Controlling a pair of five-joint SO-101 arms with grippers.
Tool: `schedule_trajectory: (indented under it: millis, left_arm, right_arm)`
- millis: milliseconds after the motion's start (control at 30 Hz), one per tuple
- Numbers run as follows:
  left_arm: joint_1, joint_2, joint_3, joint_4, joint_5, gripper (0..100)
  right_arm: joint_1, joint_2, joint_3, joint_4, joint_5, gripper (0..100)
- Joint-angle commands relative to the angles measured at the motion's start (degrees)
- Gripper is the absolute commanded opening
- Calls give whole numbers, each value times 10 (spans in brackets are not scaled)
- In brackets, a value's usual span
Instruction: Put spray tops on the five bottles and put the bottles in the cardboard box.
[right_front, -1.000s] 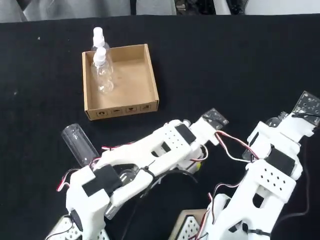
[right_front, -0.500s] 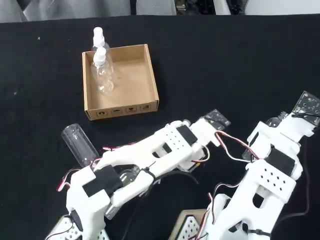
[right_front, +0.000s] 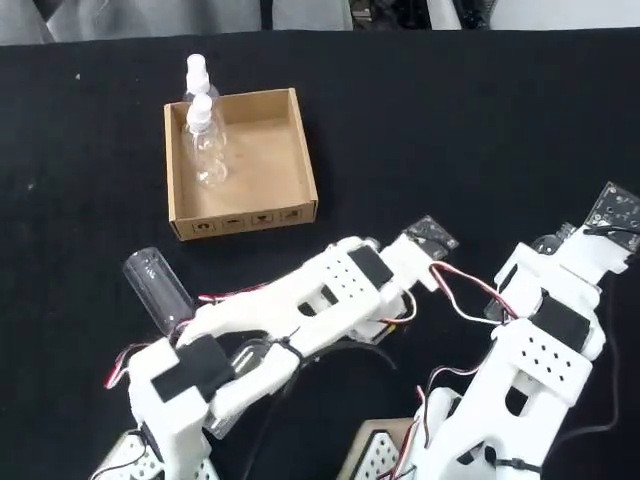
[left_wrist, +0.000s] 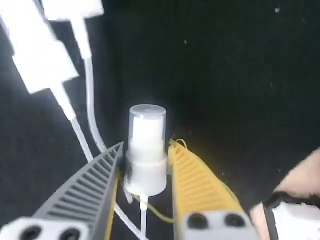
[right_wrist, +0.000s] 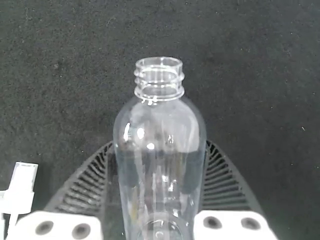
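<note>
- left wrist view: the left gripper (left_wrist: 145, 149) is clamped on a spray top (left_wrist: 146, 131). its grey and yellow fingers (left_wrist: 197, 185) press on either side of the white collar. the clear cap stands above the fingertips and the thin dip tube hangs below the collar.
- left wrist view: two loose spray tops (left_wrist: 42, 55) lie on the black surface beyond the gripper, close together, with their dip tubes trailing toward it. they are blurred, so no finer detail can be told.
- right wrist view: the right gripper (right_wrist: 159, 147) holds an open bottle (right_wrist: 160, 125) by its body, with the ribbed fingers (right_wrist: 82, 185) closed against both sides. the threaded neck is bare and points away from the gripper. one white spray top (right_wrist: 21, 182) lies on the surface just beside the gripper.
- high view: the cardboard box (right_front: 300, 150) sits on the black tabletop (right_front: 480, 130), near the far edge and left of centre.
- high view: one capped bottle (right_front: 207, 145) stands inside the box by its left wall, spray top up. a second capped bottle (right_front: 197, 72) shows at the box's far wall. it cannot be told whether this one is inside or just outside.
- high view: an uncapped bottle (right_front: 155, 285) lies on the tabletop between the box and the near edge. one end is hidden under the left arm (right_front: 320, 295).
- high view: the left arm stretches from the near left corner toward the centre. the right arm (right_front: 550, 345) stands at the near right, apart from the box.
</note>
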Motion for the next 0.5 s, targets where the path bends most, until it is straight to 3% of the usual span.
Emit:
schedule_trajectory:
  millis: [0, 467]
  left_arm:
    - [-12, -56, -20, 21, 2, 50]
    - [-28, -98, -16, 27, 29, 50]
  right_arm:
    - [-14, -21, -7, -15, -3, 96]
    - [-14, -21, -7, -17, 0, 96]
